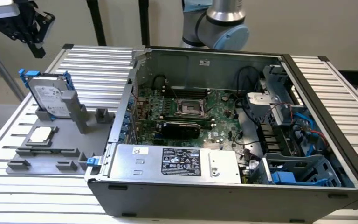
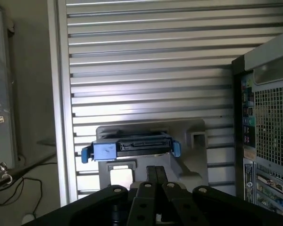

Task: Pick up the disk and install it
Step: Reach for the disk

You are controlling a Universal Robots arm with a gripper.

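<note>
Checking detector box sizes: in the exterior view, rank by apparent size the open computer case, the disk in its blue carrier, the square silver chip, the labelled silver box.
Largest to smallest:
1. computer case
2. silver box
3. disk
4. chip
No close calls.

Materials rundown: the disk (image 1: 47, 95) has a bare silver-grey metal face with a white, paper-looking label, and its carrier (image 1: 24, 77) is smooth blue plastic. The stand (image 1: 54, 149) is matt grey plastic. The table (image 1: 98, 58) is ribbed aluminium with a soft satin sheen. The computer case (image 1: 229, 203) looks like dull dark-grey metal outside and bare silvery sheet inside. The gripper (image 2: 155, 173) is matt black, pretty much no shine.
</note>
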